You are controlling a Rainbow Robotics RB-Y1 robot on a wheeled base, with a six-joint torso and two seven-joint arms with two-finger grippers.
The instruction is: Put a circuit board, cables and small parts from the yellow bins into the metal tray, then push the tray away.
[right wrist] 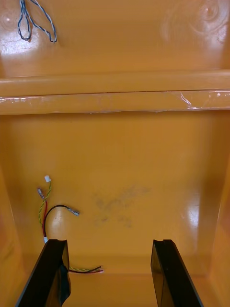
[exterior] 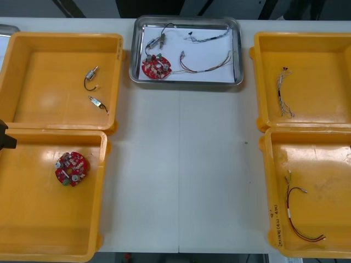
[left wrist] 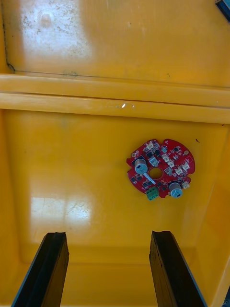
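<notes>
Looks like an electronics lab or assembly workshop. Plain light table (exterior: 181,175) laid out as a sorting stn: four yellow bins (exterior: 66,37), two per side, each w/ loose stock: round red circuit board (exterior: 71,168), small metal parts (exterior: 92,78), twisted blue & white cable (exterior: 284,94), red & yellow cable (exterior: 299,219). Btwn them at the far edge, shiny metal tray (exterior: 239,52) w/ a second board (exterior: 156,67) & thin cables (exterior: 208,64) on a white liner (exterior: 203,51).
</notes>
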